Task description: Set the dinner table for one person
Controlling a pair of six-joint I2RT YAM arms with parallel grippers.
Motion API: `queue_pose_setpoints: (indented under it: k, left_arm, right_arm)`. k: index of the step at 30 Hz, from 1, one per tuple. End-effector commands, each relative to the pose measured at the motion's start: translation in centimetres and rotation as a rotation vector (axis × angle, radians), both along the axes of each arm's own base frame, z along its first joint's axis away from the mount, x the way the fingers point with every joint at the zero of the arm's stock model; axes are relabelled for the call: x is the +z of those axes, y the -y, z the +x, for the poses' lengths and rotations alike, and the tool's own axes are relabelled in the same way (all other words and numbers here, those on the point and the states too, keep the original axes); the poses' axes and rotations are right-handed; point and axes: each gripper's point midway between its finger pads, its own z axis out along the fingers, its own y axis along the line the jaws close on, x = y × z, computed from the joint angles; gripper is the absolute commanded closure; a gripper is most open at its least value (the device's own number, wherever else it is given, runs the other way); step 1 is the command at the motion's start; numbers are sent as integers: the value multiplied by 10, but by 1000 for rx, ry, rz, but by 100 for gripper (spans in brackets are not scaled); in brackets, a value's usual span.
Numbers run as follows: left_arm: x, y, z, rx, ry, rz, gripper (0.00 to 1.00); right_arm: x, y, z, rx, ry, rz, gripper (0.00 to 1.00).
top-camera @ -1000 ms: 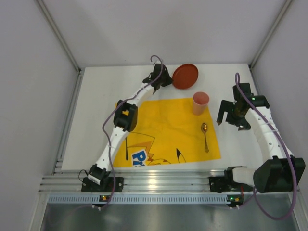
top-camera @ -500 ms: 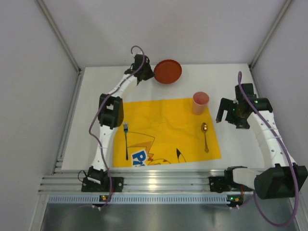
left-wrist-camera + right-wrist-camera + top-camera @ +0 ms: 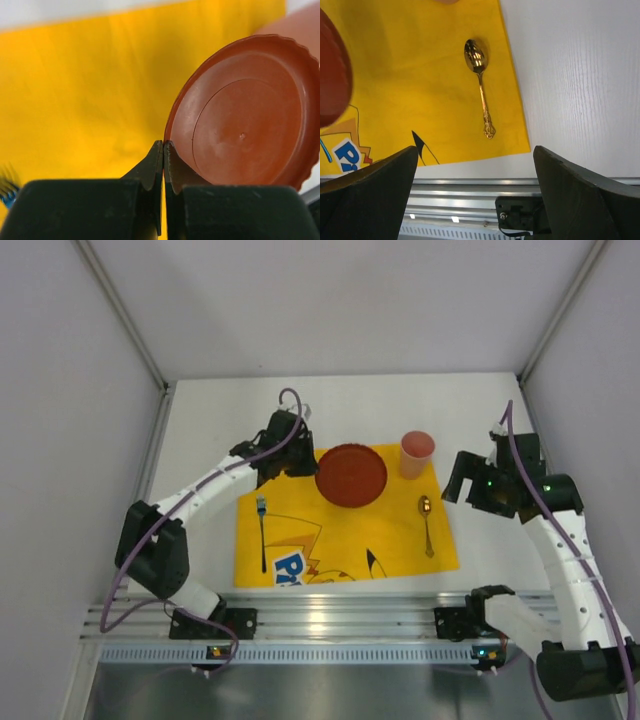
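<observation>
My left gripper (image 3: 308, 466) is shut on the left rim of a red plate (image 3: 352, 476), which is over the upper middle of the yellow cartoon cloth (image 3: 340, 530). In the left wrist view the jaws (image 3: 164, 149) pinch the plate's scalloped rim (image 3: 245, 115). The cloth lies on the white dinner table (image 3: 195, 450). A pink cup (image 3: 417, 453) stands at the cloth's far right corner. A gold spoon (image 3: 426, 524) lies on the cloth's right side and a blue-tipped fork (image 3: 262, 532) on its left. My right gripper (image 3: 462, 490) is open and empty, right of the spoon (image 3: 480, 85).
The ribbed aluminium rail (image 3: 330, 620) runs along the table's near edge, with both arm bases on it. Grey enclosure walls stand close at the left, right and back. Bare white tabletop (image 3: 580, 75) shows to the right of the cloth.
My left gripper has carried the red plate from the back of the table forward over the cloth. My right arm has risen slightly.
</observation>
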Motion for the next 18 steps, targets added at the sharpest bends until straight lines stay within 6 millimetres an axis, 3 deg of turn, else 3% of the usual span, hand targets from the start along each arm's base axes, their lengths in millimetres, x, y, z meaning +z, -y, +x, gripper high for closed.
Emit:
queue_pose_setpoints:
  k: [1,2,4,7,11,12,18]
  left_arm:
    - [-23,-4,-59,-44,-49,70,100]
    - [-34,-12,-73,-8,-65,94,100]
    - [-52,-9,-94,4,-86,99,100]
    - [-62,-1,-108,1,-84,100,100]
    - [-71,7,-105,-5,-98,151,100]
    - [-81,4,-107,-3,-125,194,100]
    - [-82,-15,-92,74,-109,337,100]
  right_arm:
    - [1,-9,-13,32,20,27,0]
    - [0,-9,-18,31,26,29,0]
    - [0,-8,-26,31,36,32,0]
    - [-3,-9,-37,37,27,38,0]
    - [1,-7,-49,40,49,38,0]
    - [2,-7,-51,38,50,38,0]
    - [10,-4,-60,32,78,39,0]
